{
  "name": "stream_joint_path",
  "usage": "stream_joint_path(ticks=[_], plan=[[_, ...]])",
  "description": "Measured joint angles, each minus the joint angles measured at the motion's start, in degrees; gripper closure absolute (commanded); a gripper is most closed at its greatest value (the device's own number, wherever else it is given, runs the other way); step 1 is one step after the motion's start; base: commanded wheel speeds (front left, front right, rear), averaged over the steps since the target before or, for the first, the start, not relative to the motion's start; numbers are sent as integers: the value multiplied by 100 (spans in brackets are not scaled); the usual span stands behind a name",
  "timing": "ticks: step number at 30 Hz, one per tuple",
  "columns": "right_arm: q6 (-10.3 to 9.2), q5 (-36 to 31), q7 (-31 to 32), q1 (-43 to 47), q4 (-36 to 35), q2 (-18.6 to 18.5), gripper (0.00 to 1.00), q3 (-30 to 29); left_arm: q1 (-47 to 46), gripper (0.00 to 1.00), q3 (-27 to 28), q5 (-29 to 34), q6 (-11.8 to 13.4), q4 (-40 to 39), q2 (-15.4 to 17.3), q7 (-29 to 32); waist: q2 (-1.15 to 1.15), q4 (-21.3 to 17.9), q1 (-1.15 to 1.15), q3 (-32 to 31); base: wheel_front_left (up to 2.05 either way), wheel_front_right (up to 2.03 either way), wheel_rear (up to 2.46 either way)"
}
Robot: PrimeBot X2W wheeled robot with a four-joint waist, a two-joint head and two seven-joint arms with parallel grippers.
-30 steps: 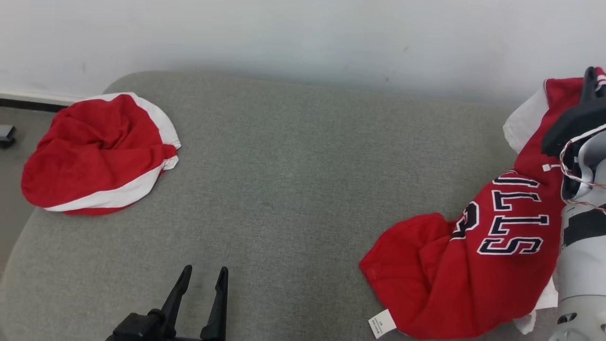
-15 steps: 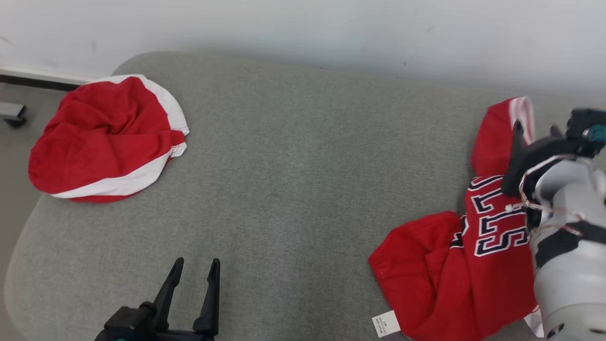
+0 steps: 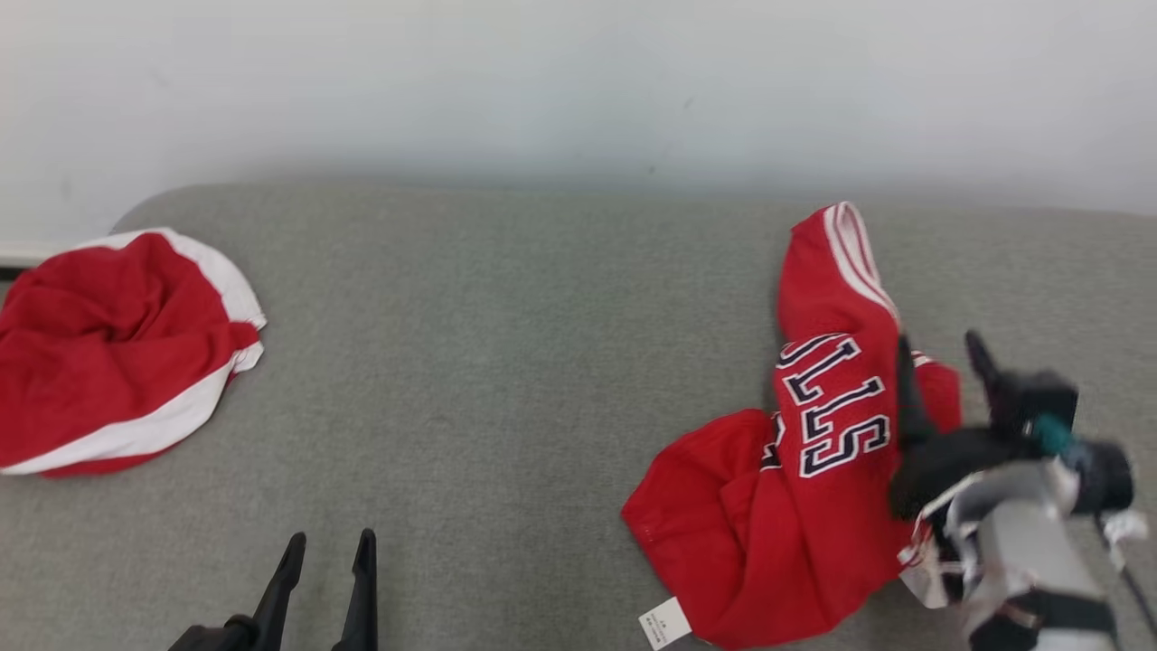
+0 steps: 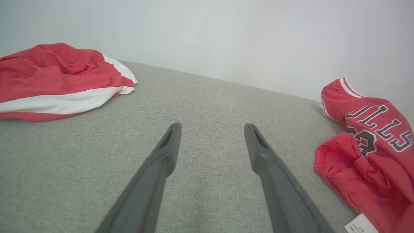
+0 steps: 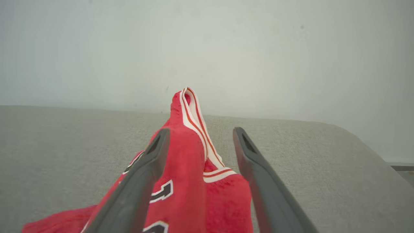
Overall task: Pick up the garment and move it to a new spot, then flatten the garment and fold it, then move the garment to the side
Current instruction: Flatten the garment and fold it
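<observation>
The garment, a red jersey [image 3: 795, 488] with dark and white lettering, lies crumpled on the right of the grey cushion [image 3: 506, 362], a white tag at its near edge. Its striped end [image 3: 845, 244] points toward the wall. My right gripper [image 3: 940, 362] hovers open over the jersey's right side. In the right wrist view a ridge of the jersey [image 5: 187, 155] runs between the spread fingers of the right gripper [image 5: 201, 131] without being pinched. My left gripper [image 3: 331, 542] stands open at the near left, nothing between the fingers of that gripper [image 4: 212, 127]; the jersey [image 4: 372, 145] is off to its right.
A second red and white garment [image 3: 99, 353] lies bunched at the cushion's far left, seen too in the left wrist view [image 4: 55, 77]. A white wall [image 3: 542, 81] backs the cushion. The cushion's right edge [image 5: 372, 152] drops toward the floor.
My right gripper has opened and let go of the jersey's striped end, which now lies on the cushion. The right arm has drawn back toward me. The head camera has turned.
</observation>
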Motion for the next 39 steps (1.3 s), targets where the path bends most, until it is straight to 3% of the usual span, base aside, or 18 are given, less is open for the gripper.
stream_joint_path(ticks=[4,10,23,29,39], plan=[[0,749,-18,978,-967,25,0,773,149,0,110,16,0,-5,1,0,0,-182,-1,-201,0,0,0],[0,1173,-15,2065,-2215,-378,0,1446,290,0,194,51,-1,-46,-2,0,0,-423,-1,-428,0,0,0],[0,1157,323,2967,-3277,-377,0,1322,391,0,140,79,-26,-1,-2,1,-1,-600,-1,-686,0,0,0],[0,1138,466,3056,-3508,-330,0,1281,35,0,-650,137,-35,470,120,176,0,-682,-1,-681,0,0,0],[0,1135,616,3081,-3740,-248,0,1385,-1492,0,-2414,-769,-36,1566,229,1216,0,-1127,0,-461,0,0,0]])
